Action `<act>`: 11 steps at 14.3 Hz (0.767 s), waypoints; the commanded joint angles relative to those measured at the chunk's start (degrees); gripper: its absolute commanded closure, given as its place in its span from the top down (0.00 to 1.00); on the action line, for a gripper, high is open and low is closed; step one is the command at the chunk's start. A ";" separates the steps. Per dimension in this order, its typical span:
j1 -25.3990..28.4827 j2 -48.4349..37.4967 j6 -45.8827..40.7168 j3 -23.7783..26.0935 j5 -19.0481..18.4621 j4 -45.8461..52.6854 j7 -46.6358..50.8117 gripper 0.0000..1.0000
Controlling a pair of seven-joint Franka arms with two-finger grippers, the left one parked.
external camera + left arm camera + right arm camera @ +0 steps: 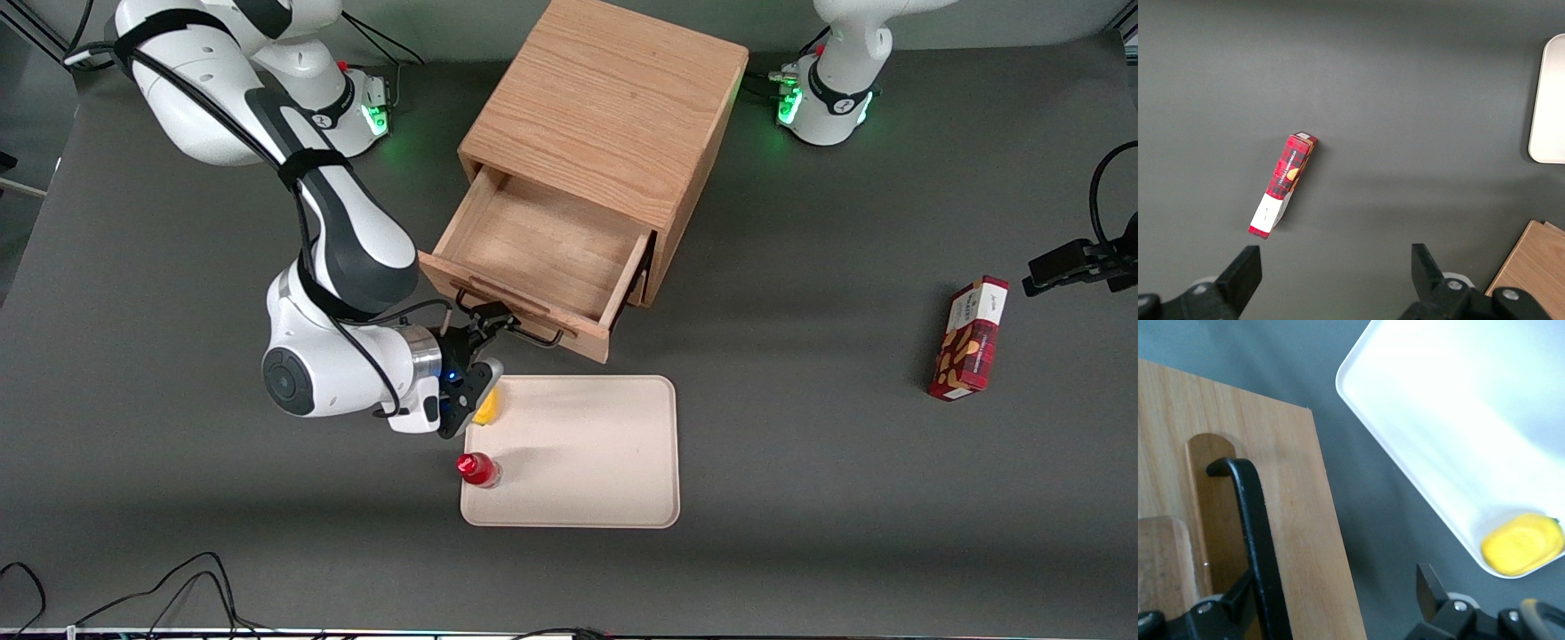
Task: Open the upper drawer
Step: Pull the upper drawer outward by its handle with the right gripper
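The upper drawer (542, 240) of the small oak cabinet (605, 98) stands pulled well out, its inside bare. Its thin black bar handle (524, 336) faces the front camera and shows close up in the right wrist view (1255, 527) on the drawer front (1298, 493). My right gripper (484, 322) is at the handle, nearer the front camera than the drawer front. In the right wrist view the gripper (1335, 587) is open: one finger (1238, 597) lies against the bar, the other (1429, 583) stands well apart from it. The lower drawer is hidden under the upper one.
A cream tray (587, 453) lies just nearer the front camera than the drawer, with a yellow object (487, 407) and a red-capped bottle (477, 469) at its edge under my wrist. A red box (969, 338) lies toward the parked arm's end.
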 commanded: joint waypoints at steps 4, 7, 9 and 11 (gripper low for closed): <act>0.08 4.17 -1.56 -2.73 -0.27 8.85 -0.89 1.00; -0.09 5.05 -1.65 -4.40 -0.18 11.92 -0.98 1.00; -0.09 4.97 -2.00 -4.49 -0.27 12.72 -0.89 1.00; -0.18 3.65 -4.28 -4.58 -0.62 12.99 -0.80 1.00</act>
